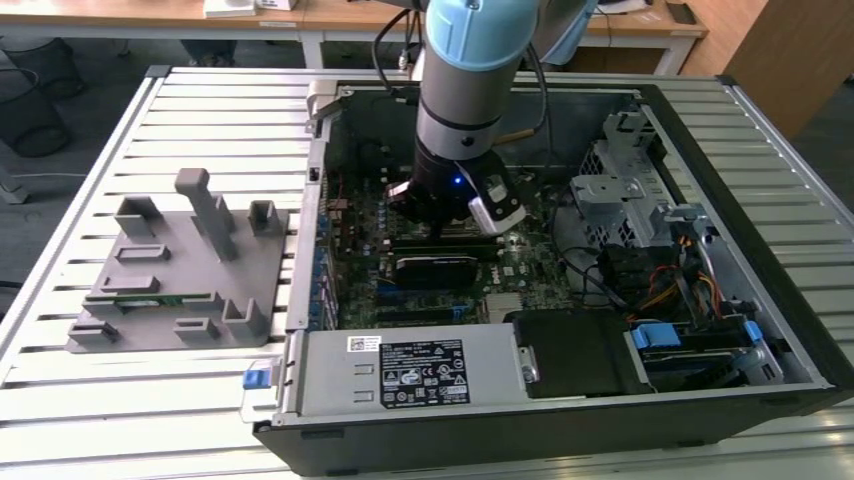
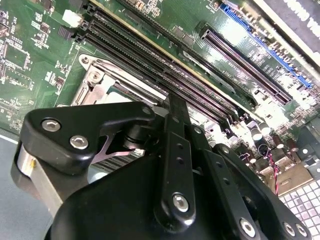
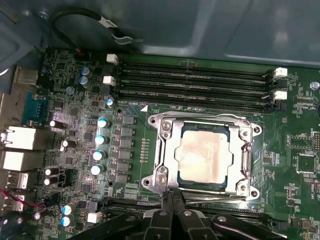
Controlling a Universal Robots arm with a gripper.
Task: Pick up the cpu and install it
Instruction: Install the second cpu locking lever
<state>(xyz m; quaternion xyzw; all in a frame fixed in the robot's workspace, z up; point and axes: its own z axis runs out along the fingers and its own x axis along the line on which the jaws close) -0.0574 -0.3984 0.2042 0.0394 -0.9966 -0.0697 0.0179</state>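
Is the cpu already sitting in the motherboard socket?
Yes, in the first wrist view the cpu lies flat inside the metal socket frame, with the gripper just beside the frame's edge.

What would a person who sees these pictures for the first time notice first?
Probably the arm reaching down into the open computer case, with its gripper low over the motherboard. In the first wrist view the cpu, pale and silver-topped, lies inside the metal socket frame, just beyond the gripper's black linkage. At the exterior view's left a grey fixture stands on the slatted table.
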